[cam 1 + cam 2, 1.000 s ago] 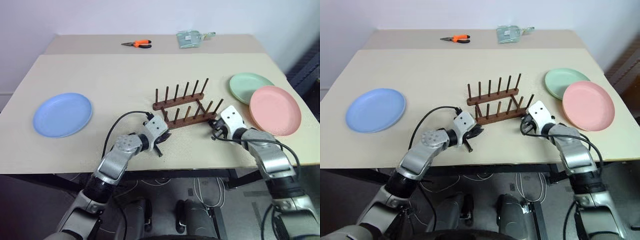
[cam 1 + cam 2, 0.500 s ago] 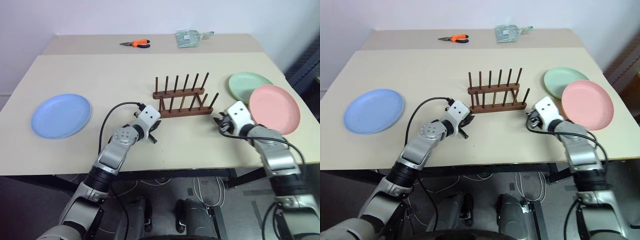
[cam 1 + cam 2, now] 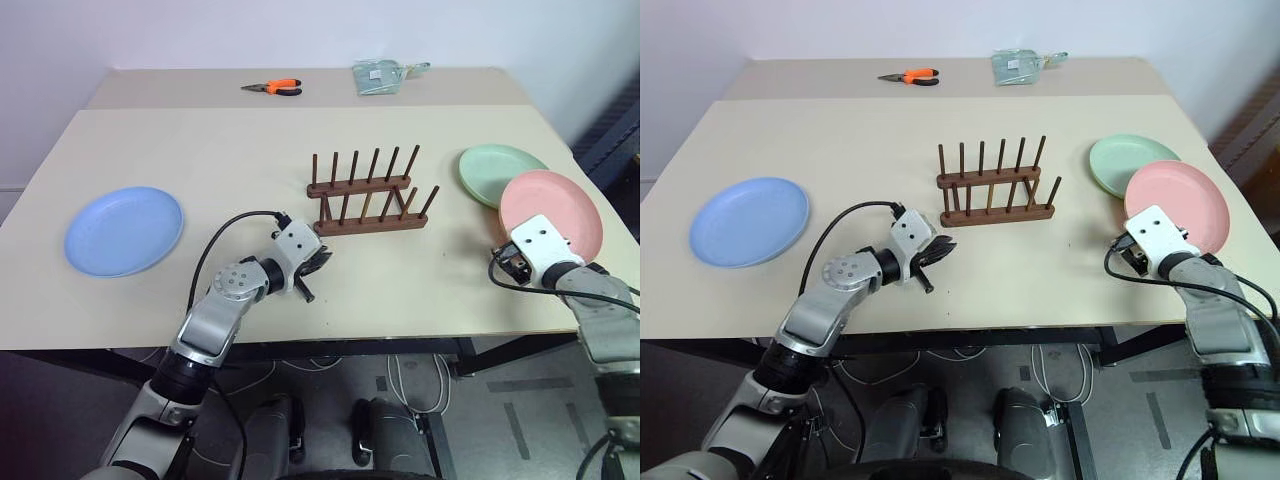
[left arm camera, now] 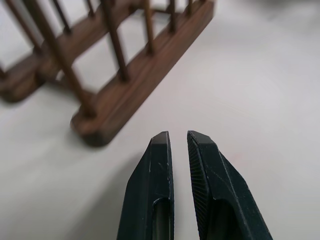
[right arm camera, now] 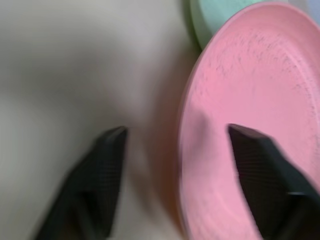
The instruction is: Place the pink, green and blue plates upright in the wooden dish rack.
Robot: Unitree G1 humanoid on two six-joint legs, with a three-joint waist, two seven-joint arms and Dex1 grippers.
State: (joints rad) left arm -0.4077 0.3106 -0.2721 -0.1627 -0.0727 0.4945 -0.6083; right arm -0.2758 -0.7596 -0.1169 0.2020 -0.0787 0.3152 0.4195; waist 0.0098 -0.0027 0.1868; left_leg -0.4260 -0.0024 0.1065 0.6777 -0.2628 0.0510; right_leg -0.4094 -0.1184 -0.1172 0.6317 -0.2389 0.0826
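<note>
1. Dark brown wood: your dish rack (image 3: 366, 195) has two rails with thin upright pegs and stands mid-table (image 3: 200, 140), holding nothing.
2. You have three plates, all lying flat: one blue plate (image 3: 124, 229) far left, one green plate (image 3: 497, 172) and one pink plate (image 3: 551, 216) overlapping it at right.
3. Your left hand (image 4: 178, 139) is nearly closed, empty, near the rack's end.
4. Your right hand (image 5: 175, 135) is spread apart across the pink plate's rim, gripping nothing.

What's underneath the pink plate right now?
The pink plate overlaps the near edge of the green plate; otherwise the table. What its middle covers can't be seen.
</note>
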